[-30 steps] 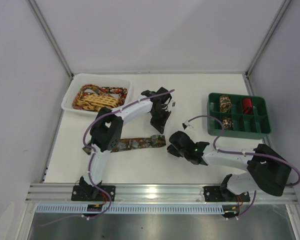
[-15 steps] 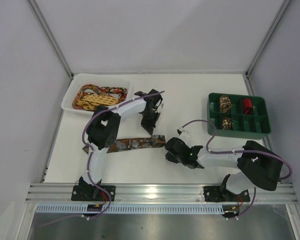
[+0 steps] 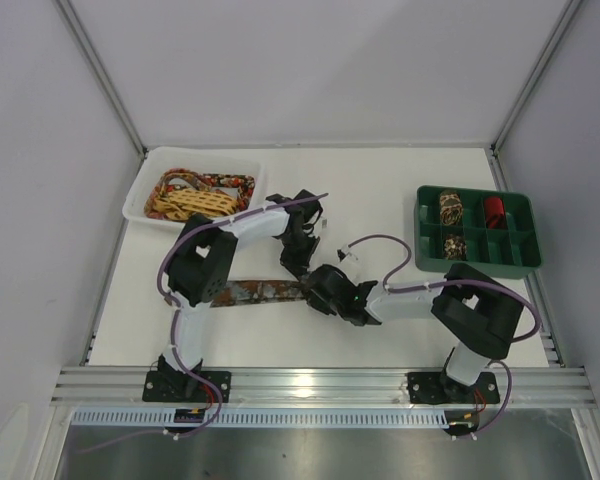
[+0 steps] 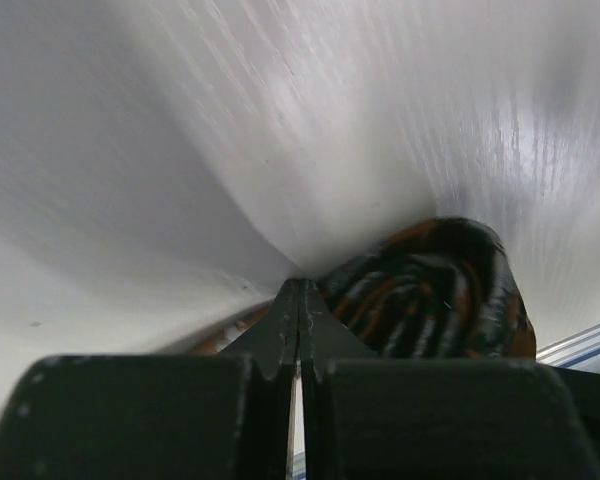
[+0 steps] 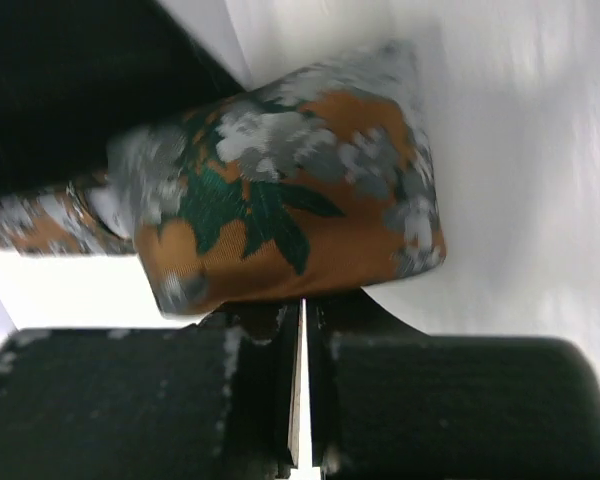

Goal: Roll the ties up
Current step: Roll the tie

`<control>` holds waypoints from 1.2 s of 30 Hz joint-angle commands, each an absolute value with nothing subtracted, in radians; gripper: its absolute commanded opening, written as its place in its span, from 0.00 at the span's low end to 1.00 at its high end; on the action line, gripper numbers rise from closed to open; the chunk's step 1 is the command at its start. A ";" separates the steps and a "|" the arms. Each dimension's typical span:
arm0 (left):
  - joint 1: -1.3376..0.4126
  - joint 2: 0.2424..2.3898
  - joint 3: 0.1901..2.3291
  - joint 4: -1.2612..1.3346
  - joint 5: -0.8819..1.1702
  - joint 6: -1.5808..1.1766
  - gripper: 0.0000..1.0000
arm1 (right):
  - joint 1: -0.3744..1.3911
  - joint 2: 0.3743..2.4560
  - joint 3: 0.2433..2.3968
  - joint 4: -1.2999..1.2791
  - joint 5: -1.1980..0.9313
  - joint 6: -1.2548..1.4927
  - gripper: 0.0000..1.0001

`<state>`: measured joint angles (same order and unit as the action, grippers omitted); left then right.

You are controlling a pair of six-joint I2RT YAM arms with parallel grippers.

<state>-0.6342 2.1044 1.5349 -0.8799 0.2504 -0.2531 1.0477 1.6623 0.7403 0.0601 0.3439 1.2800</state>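
The tie [image 3: 265,291] lies flat on the table [image 3: 380,190], a brown-and-orange strip running from under the left arm toward the middle, where its right end meets both grippers. From above we cannot make out that end: the right gripper [image 3: 320,287] covers it, with the left gripper [image 3: 298,264] just behind.

The wrist views fill this in. The right wrist camera shows the end as orange cloth with grey flowers and green leaves, lying just beyond that gripper's tips. Its fingers [image 5: 360,360] are pressed together, and we cannot tell whether any cloth is caught between them. The left wrist camera shows a dark, orange-streaked hump of the tie just right of its own tips. Those fingers [image 4: 280,330] are pressed together too, close to the table.

Only the top view shows the rest: loose ties [image 3: 195,197] in a white tub [image 3: 140,200] at far left, and three coils [image 3: 451,208] in a green tray [image 3: 480,268] at far right, well apart from both grippers.
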 commanded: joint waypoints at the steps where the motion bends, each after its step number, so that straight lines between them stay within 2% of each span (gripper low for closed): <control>1: -0.657 2.033 1.500 -0.845 0.287 -0.245 0.00 | 1.006 1.732 0.813 0.005 0.381 1.266 0.00; 7: -0.637 2.063 1.592 -0.900 0.206 -0.248 0.00 | 1.049 1.620 0.740 -0.075 0.399 1.241 0.00; 13: -0.588 2.076 1.713 -0.972 0.109 -0.310 0.02 | 1.120 1.366 0.618 -0.254 0.429 1.236 0.00; 17: -0.575 2.033 1.721 -0.967 0.136 -0.330 0.04 | 1.074 1.209 0.603 -0.325 0.397 1.096 0.01; 20: -0.581 1.970 1.691 -0.917 0.246 -0.356 0.03 | 0.944 1.105 0.594 -0.301 0.272 0.942 0.13; 21: -0.590 1.950 1.669 -0.896 0.267 -0.362 0.03 | 0.860 1.071 0.588 -0.254 0.155 0.892 0.28; 23: -0.598 1.902 1.637 -0.876 0.329 -0.391 0.01 | 0.761 1.049 0.581 -0.209 0.030 0.787 0.42; 24: -0.606 1.887 1.622 -0.856 0.345 -0.406 0.01 | 0.658 1.067 0.584 -0.162 -0.124 0.758 0.51; 30: -0.659 1.813 1.519 -0.782 0.423 -0.502 0.00 | 0.468 1.274 0.731 -0.144 -0.553 0.556 0.67; 33: -0.679 1.818 1.494 -0.758 0.436 -0.525 0.00 | 0.433 1.396 0.801 -0.137 -0.679 0.522 0.73; 36: -0.693 1.827 1.473 -0.733 0.431 -0.538 0.00 | 0.431 1.468 0.842 -0.123 -0.713 0.515 0.80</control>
<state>-0.6815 1.8343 1.4940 -0.7834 0.3992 -0.4938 0.4355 1.4384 0.7792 -0.1627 -0.5415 0.5877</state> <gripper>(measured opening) 0.008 0.781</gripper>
